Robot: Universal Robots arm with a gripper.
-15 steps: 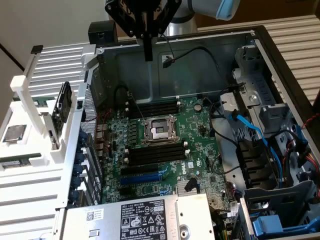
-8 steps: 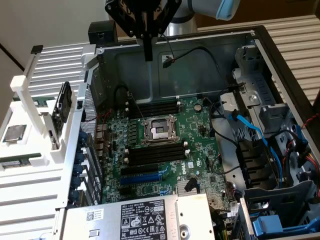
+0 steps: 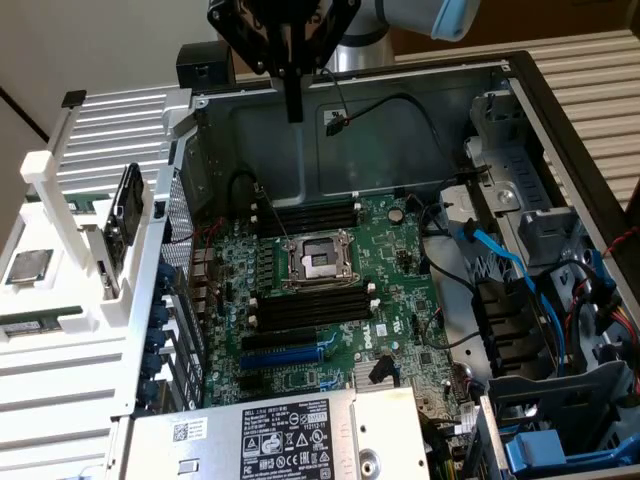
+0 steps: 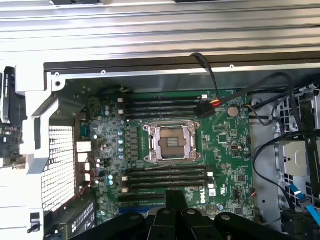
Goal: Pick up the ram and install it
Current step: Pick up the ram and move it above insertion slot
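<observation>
Hovering at twelve o'clock from the processor socket (image 3: 318,262), well above the motherboard (image 3: 400,300), our gripper (image 3: 293,114) had its fingers pinched together, and we saw nothing between them.

Claw (image 3: 293,112): fingers together, tips down, hanging above open PC case (image 3: 400,130). Mobo (image 3: 395,290) lies flat inside; CPU socket (image 3: 320,262) sits btwn two banks of black RAM slots (image 3: 310,312). White rack (image 3: 110,120) stands beside case, at exterior view's left.
</observation>
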